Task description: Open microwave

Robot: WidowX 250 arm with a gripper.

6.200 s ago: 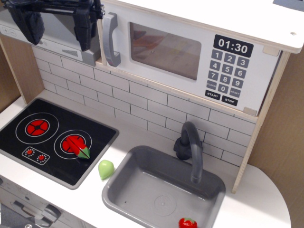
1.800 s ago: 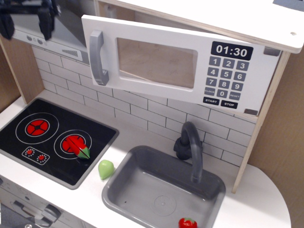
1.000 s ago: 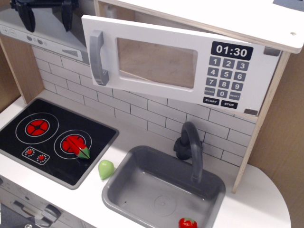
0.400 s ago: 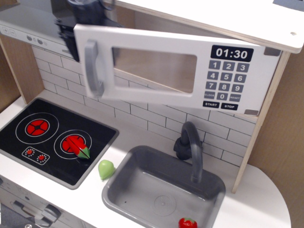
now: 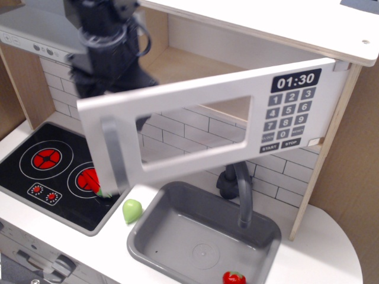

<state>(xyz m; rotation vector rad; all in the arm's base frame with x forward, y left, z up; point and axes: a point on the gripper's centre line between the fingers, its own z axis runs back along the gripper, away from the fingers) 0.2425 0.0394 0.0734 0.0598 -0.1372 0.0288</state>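
Note:
The microwave's white door [image 5: 177, 97] stands swung well open toward me, hinged at the right. Its grey bar handle [image 5: 115, 157] is at the free left edge, with the clear window [image 5: 195, 127] in the middle. The clock display [image 5: 296, 80] and keypad [image 5: 287, 118] are at the right. The wooden inside of the microwave [image 5: 195, 62] shows above the door. My black gripper [image 5: 112, 80] is behind the door's upper left corner, close against its inner side. It is blurred and its fingertips are partly hidden by the door.
A grey-white range hood [image 5: 35, 32] is at top left. A black stove top [image 5: 47, 171] lies below it, with a red-green toy [image 5: 95, 183] on a burner. A green toy fruit [image 5: 132, 210] lies by the grey sink [image 5: 154, 242], which has a faucet [image 5: 243, 195] and a red strawberry [image 5: 234, 277].
The door went from shut to slightly open, then swung much wider toward me. My gripper moved from the range hood at top left to behind the door's left edge.

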